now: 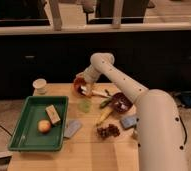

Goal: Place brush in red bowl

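The small orange-red bowl (79, 86) sits at the back of the wooden table, left of centre. The brush (96, 93) has a pale handle. It lies across the bowl's right rim, dark end over the bowl and handle pointing right toward the maroon bowl. My gripper (85, 82) reaches down from the white arm and hangs just above the red bowl, at the brush's bowl end. I cannot tell whether it touches the brush.
A green tray (24, 135) at the left holds an orange fruit (44, 126) and a tan block (52, 114). A white cup (39, 86), a small green cup (85, 105), a maroon bowl (120, 102), a yellow-green banana-like piece (104, 116), grapes (108, 131) and two blue-grey packets (72, 128) lie around.
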Robot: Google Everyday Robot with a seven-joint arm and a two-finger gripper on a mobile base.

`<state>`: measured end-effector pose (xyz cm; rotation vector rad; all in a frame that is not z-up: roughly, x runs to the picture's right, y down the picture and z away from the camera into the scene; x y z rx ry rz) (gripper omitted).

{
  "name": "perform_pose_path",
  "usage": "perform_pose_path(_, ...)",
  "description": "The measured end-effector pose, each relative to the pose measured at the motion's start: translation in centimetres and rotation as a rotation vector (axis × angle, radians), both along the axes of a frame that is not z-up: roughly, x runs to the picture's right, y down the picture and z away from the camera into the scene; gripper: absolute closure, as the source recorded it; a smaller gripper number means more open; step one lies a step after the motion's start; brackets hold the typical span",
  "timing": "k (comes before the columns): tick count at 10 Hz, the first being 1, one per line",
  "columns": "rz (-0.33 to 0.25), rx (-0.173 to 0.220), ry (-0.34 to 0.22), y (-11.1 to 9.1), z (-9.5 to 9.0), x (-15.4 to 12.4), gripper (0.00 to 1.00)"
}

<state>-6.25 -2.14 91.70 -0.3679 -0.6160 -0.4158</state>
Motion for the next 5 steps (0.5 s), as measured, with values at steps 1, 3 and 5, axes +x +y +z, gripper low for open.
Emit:
perform_pose_path(1, 0.000, 0.000, 0.000, 0.00, 0.00, 0.00, 0.20)
perform_pose_path(3, 0.000, 0.000, 0.000, 0.00, 0.00, -0.01, 0.20)
perform_pose_path(5, 0.000, -0.002, 0.000, 0.11, 0.08, -0.02, 0.20)
